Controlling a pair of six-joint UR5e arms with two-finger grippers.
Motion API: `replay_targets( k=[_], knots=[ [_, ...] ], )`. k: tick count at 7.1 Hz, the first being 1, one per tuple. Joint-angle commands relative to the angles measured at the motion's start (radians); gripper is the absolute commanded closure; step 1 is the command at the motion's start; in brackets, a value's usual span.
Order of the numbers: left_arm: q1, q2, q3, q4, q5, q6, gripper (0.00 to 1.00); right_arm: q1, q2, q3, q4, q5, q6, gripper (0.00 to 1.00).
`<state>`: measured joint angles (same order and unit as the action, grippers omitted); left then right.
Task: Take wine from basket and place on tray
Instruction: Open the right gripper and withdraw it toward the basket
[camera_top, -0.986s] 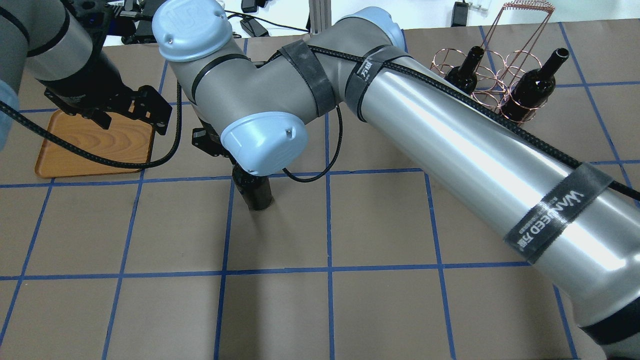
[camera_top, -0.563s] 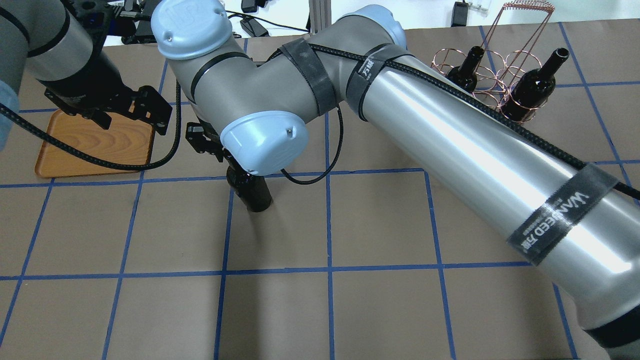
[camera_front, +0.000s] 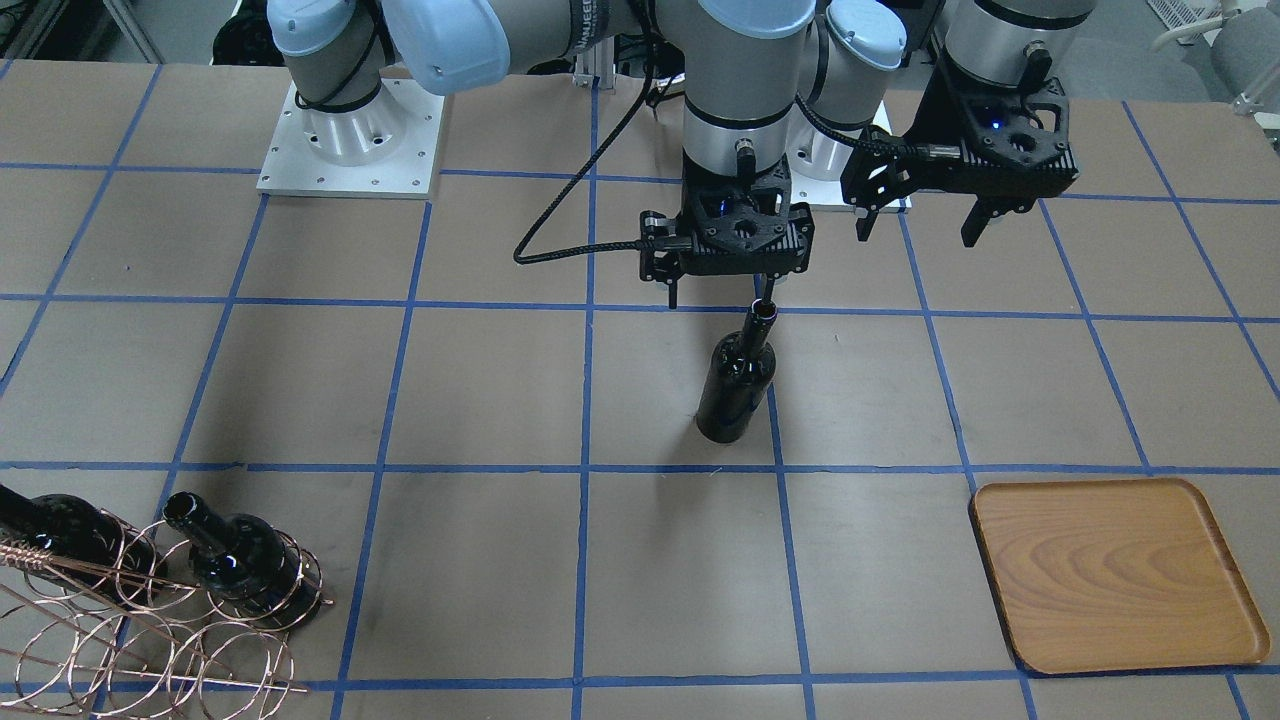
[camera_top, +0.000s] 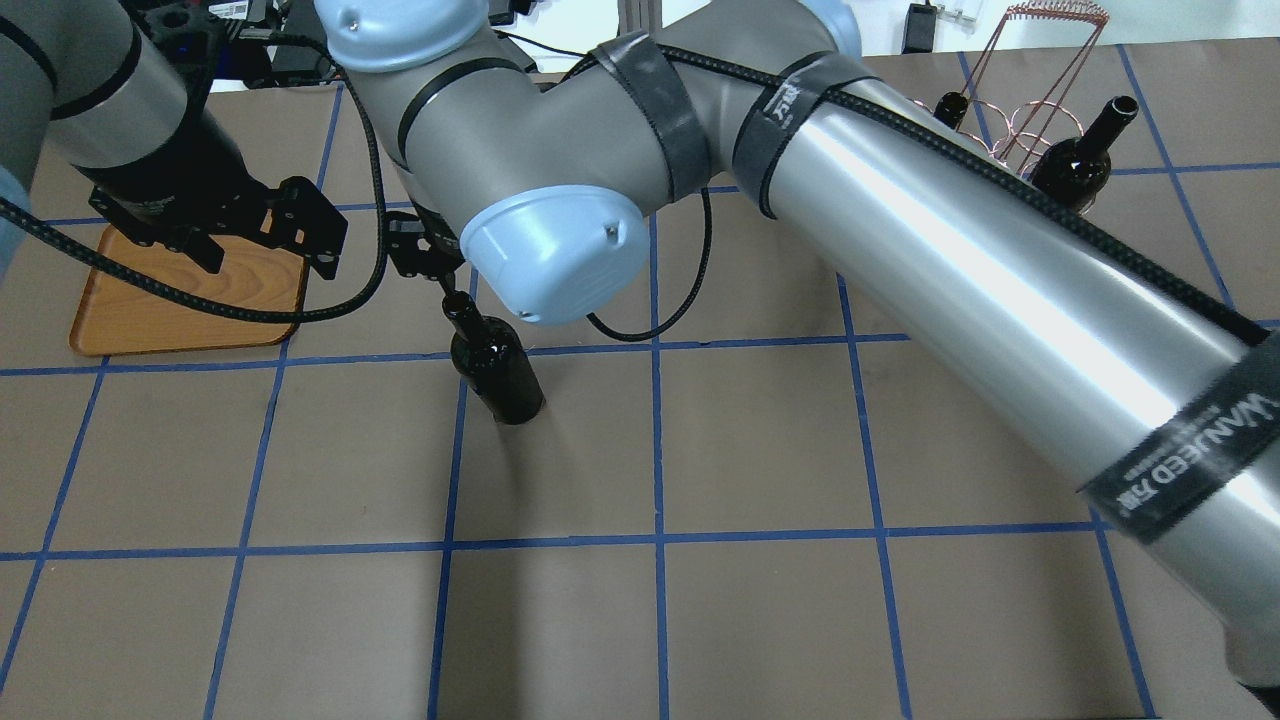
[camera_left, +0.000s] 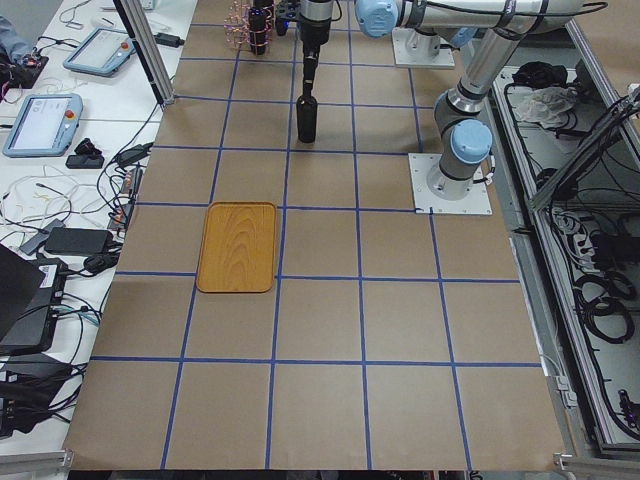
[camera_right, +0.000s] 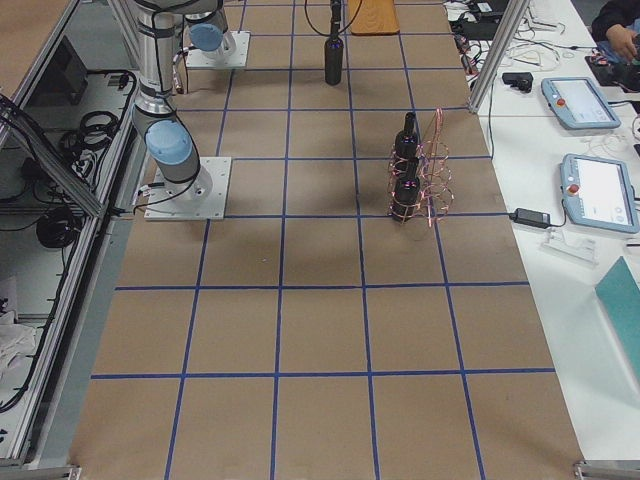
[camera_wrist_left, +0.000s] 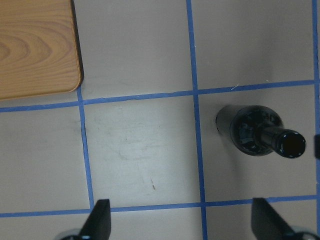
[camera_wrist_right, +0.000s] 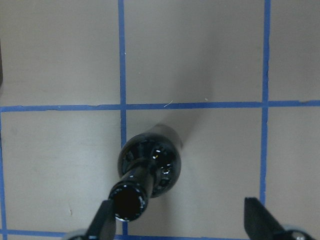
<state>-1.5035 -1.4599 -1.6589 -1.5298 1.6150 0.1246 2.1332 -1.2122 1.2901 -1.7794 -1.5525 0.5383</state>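
One wine bottle (camera_front: 738, 380) stands upright on the brown table near the middle; it also shows in the overhead view (camera_top: 495, 370). My right gripper (camera_front: 722, 295) hangs just above its mouth, open and empty. In the right wrist view the bottle (camera_wrist_right: 145, 170) stands close to one of the fingers (camera_wrist_right: 102, 222). My left gripper (camera_front: 916, 235) is open and empty, up in the air between the bottle and the tray. The wooden tray (camera_front: 1110, 570) lies bare; it also shows in the overhead view (camera_top: 180, 310). The copper wire basket (camera_front: 150, 620) holds two more bottles (camera_front: 240, 560).
The basket (camera_top: 1010, 130) stands at the far right of the overhead view, partly behind my right arm. Blue tape lines grid the table. My left wrist view shows the tray's corner (camera_wrist_left: 35, 45) and the standing bottle (camera_wrist_left: 255, 135).
My right gripper has risen off the bottle, whose neck now shows. The bottle stays standing in the same spot. The left arm has barely moved.
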Motion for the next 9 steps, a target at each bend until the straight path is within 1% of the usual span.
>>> replay_targets(
  k=[1, 2, 3, 4, 5, 6, 9],
  knots=[
    [-0.006, -0.01, 0.004, -0.01, -0.006, -0.045, 0.0, -0.134, -0.078, 0.005, 0.087, -0.011, -0.156, 0.0],
    [-0.038, -0.023, 0.005, 0.0, -0.048, -0.142, 0.0, -0.206, -0.113, 0.012, 0.109, -0.014, -0.209, 0.0],
    [-0.11, -0.037, 0.004, 0.009, -0.041, -0.193, 0.0, -0.295, -0.124, 0.02, 0.176, -0.015, -0.268, 0.0],
    [-0.166, -0.065, 0.004, 0.041, -0.038, -0.232, 0.0, -0.387, -0.136, 0.02, 0.195, -0.017, -0.416, 0.0],
    [-0.172, -0.097, 0.004, 0.065, -0.044, -0.244, 0.0, -0.473, -0.167, 0.02, 0.23, -0.015, -0.516, 0.0],
    [-0.175, -0.132, 0.004, 0.085, -0.046, -0.249, 0.0, -0.533, -0.185, 0.024, 0.254, -0.012, -0.541, 0.0],
    [-0.175, -0.226, -0.009, 0.129, -0.052, -0.275, 0.0, -0.549, -0.219, 0.064, 0.276, -0.015, -0.558, 0.0]
  ],
)
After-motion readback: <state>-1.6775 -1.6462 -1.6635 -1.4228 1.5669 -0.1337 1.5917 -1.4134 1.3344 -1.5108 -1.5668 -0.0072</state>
